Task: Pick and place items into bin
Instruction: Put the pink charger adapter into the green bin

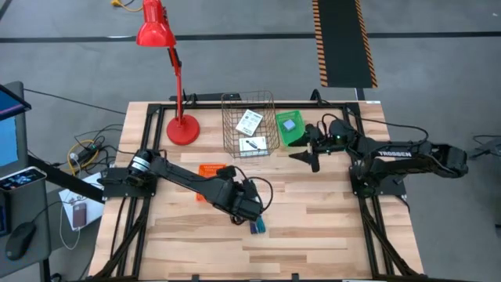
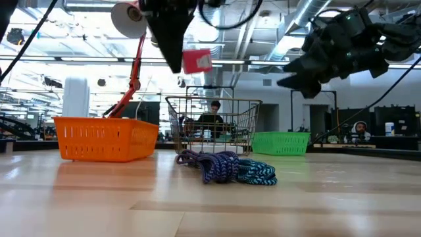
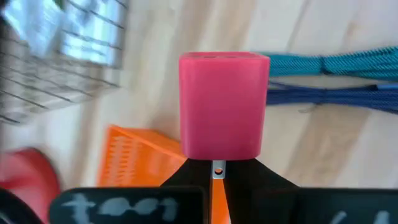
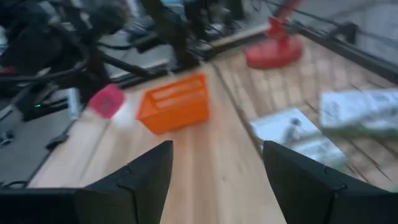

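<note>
**Left arm lifted a pink block while the right arm moved by the baskets**

From above, the left gripper [image 1: 241, 205] sat over the middle of the wooden table [image 1: 313, 235], its load hidden under the arm. Just beside it, toward the table's near edge, lay a blue and teal cord bundle [image 1: 257, 227]. An orange basket [image 1: 210, 171] lay close behind it. Farther back stood the wire basket [image 1: 249, 125], holding white cards [image 1: 250, 121], with a green basket [image 1: 290, 128] next to it and a red lamp [image 1: 166, 47] off to the other side. The right gripper [image 1: 311, 150] hung just beside the green basket.

From table height, the left gripper [image 2: 172, 46] was raised well above the boards, its fingers pinching a pink block [image 2: 197, 60] that stuck out sideways. Below it lay the cord bundle [image 2: 227, 167]; the orange basket [image 2: 105, 138], wire basket [image 2: 212, 125] and green basket [image 2: 281, 142] stood behind. The right gripper [image 2: 299, 72] was high. A person [image 2: 212, 118] sat beyond the wire basket.

The left wrist camera showed the pink block [image 3: 224, 106] clamped between the pressed-together fingers [image 3: 193, 177], with the cords [image 3: 329, 78] and orange basket [image 3: 140, 158] beneath.

The right wrist camera showed its fingers [image 4: 143, 177] spread wide and empty; ahead lay the orange basket [image 4: 174, 102], the pink block [image 4: 107, 101] and white cards [image 4: 292, 134].
</note>
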Controlling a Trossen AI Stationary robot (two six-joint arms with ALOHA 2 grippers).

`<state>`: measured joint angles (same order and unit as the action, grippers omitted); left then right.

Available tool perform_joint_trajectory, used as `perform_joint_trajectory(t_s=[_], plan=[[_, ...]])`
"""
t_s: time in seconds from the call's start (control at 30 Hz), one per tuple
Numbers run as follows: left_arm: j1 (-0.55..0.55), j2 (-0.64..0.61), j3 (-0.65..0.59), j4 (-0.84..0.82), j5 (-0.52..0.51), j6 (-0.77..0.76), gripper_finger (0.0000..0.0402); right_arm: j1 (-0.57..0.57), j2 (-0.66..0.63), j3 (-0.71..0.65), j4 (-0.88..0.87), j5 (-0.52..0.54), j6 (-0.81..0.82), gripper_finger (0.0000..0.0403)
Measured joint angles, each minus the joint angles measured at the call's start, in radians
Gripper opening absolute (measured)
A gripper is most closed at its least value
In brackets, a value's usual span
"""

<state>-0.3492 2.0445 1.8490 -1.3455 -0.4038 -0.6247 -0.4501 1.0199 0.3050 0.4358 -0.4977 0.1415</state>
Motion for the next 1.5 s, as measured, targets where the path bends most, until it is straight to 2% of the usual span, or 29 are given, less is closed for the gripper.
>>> perform_joint_trajectory(t_s=[0.13, 0.4, 0.6, 0.83, 1.03, 1.13, 1.3, 1.5], plan=[[0.002, 0.0, 0.049, -0.062, -0.076, 0.057, 0.0001, 0.053, 0.0, 0.0, 0.067, -0.002, -0.017, 0.0244], [0.033, 0.0, 0.068, -0.057, -0.106, 0.167, 0.0003, 0.142, 0.0, 0.0, 0.203, -0.002, -0.027, 0.0244], [0.051, 0.0, 0.068, -0.056, -0.106, 0.215, 0.0003, 0.222, 0.0, 0.0, 0.215, -0.002, -0.14, 0.0244], [0.059, 0.0, 0.068, -0.048, -0.127, 0.227, 0.0003, 0.324, 0.0, -0.001, 0.162, 0.008, -0.377, 0.0244], [0.059, 0.0, 0.067, -0.029, -0.147, 0.232, 0.0003, 0.378, 0.0, -0.001, 0.153, 0.223, -0.474, 0.0244], [0.059, 0.0, 0.067, -0.014, -0.154, 0.237, 0.0003, 0.401, 0.003, -0.001, 0.176, 0.29, -0.504, 0.0245], [0.068, 0.0, 0.067, 0.0, -0.158, 0.25, 0.0004, 0.429, 0.05, -0.001, 0.239, 0.319, -0.559, 0.0245], [0.08, 0.0, 0.067, 0.018, -0.158, 0.265, 0.0004, 0.437, 0.167, 0.015, 0.304, 0.35, -0.595, 0.0245]])
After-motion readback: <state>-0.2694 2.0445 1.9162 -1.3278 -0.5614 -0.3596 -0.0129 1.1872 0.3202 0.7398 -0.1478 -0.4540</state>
